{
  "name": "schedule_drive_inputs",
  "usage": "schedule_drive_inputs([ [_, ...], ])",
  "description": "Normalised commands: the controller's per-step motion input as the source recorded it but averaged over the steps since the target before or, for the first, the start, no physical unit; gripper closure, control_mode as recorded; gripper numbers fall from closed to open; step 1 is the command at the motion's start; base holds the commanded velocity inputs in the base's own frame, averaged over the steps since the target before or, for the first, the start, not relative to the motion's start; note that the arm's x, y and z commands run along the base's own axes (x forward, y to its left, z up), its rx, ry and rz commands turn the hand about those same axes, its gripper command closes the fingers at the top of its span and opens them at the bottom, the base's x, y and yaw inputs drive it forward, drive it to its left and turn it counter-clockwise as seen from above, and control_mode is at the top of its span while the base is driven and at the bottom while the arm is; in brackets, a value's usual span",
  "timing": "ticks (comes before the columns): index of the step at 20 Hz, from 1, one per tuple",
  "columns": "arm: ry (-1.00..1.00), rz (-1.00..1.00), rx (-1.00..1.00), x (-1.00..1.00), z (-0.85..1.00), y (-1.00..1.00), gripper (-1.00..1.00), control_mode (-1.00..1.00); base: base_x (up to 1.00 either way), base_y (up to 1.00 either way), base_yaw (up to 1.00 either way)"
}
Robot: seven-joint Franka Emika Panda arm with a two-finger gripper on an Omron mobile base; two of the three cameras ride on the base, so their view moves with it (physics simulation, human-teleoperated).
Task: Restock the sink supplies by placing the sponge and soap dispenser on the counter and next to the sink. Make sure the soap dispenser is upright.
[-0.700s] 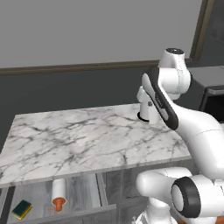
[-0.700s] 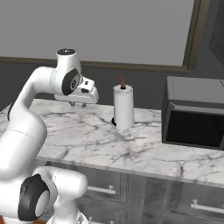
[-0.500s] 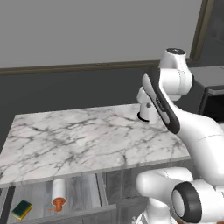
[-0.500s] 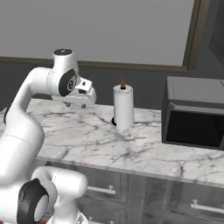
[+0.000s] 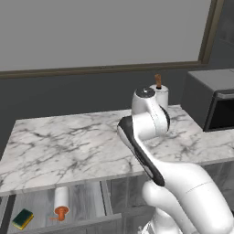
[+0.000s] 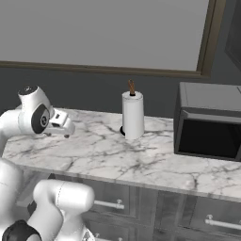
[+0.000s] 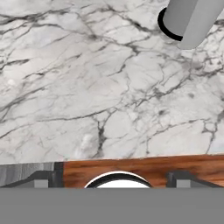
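The sponge [image 5: 23,218], yellow with a green top, lies in an open drawer [image 5: 87,203] under the counter's left end. Beside it the soap dispenser [image 5: 61,201] lies on its side, its orange pump head toward the drawer's front. The white marble counter [image 5: 68,146] stretches above them. My gripper [image 6: 56,133] hangs over the counter's near left part in the right base view, far from both things. In the hand view my gripper [image 7: 111,179] is open above bare marble, with nothing between its fingertips [image 7: 41,179]. The sink is out of view.
A white paper-towel roll [image 6: 132,115] with a brown spindle stands at the back of the counter. A dark microwave [image 6: 209,124] sits at the counter's right end. Closed drawers with handles [image 6: 108,204] run below the counter front.
My arm has swung left and lower over the counter. The drawer, sponge and soap dispenser have not moved.
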Motion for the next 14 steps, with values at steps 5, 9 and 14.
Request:
schedule_drive_inputs([
  [5, 0.05, -0.01, 0.0, -0.36, -0.57, 1.0, -1.0, -1.0, 0.0, 0.0, 0.0],
  [9, 0.12, 0.0, 0.0, -0.22, -0.41, 1.0, -1.0, -1.0, 0.0, 0.0, 0.0],
  [14, 0.05, 0.0, 0.0, -0.32, -0.6, 1.0, -1.0, -1.0, 0.0, 0.0, 0.0],
])
